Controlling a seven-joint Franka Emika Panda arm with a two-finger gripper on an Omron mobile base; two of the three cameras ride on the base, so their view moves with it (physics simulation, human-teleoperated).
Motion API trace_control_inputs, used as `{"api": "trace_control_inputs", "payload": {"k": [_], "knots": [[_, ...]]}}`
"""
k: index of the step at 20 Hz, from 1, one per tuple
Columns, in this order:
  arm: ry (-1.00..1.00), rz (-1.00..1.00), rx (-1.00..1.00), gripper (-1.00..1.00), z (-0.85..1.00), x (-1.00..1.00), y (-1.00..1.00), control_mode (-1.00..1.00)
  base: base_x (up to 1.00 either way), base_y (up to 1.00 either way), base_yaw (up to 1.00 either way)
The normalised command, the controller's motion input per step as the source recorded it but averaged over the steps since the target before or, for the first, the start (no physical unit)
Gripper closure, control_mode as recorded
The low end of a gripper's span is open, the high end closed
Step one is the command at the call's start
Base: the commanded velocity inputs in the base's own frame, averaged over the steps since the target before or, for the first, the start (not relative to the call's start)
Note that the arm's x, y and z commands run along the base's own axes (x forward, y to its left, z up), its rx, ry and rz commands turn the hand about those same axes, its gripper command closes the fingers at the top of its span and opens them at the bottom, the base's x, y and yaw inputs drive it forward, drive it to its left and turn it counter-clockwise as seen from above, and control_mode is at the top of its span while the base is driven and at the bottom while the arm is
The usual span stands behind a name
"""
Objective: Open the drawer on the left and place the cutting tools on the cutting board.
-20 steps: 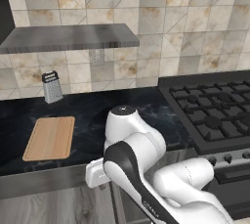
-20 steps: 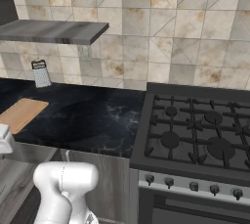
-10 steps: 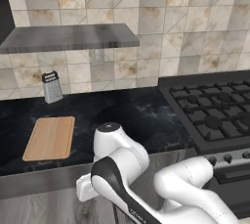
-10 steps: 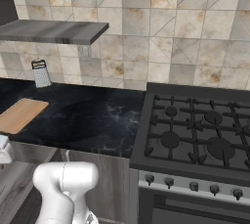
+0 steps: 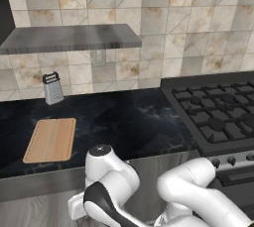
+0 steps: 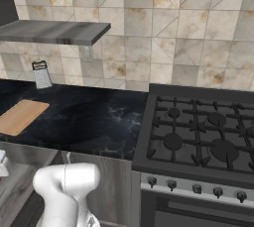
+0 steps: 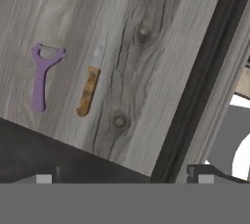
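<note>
We hold our claw (image 7: 122, 178) spread wide above the open drawer (image 7: 161, 71), where the knife (image 7: 91, 83) and purple peeler (image 7: 42, 75) lie side by side, apart, ready for picking toward the cutting board (image 5: 51, 140) on the counter (image 5: 134, 127).

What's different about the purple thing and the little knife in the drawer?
The peeler is purple all over; the knife has a brown wooden handle and a silver blade. The peeler forks into a Y at its head, while the knife is one straight strip. In the hand view the peeler lies left of the knife, apart from it. Both lie flat on the grey wood drawer floor, heads pointing the same way.
</note>
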Motion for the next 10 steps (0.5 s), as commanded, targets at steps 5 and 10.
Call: {"api": "trace_control_inputs", "payload": {"k": [5,10], "knots": [[-0.21,0.00,0.00,-1.00,-0.34,0.00,0.28,-1.00,0.00,0.00,0.00],[-0.08,0.00,0.00,-1.00,-0.28,0.06,0.23,-1.00,0.00,0.00,0.00]]}}
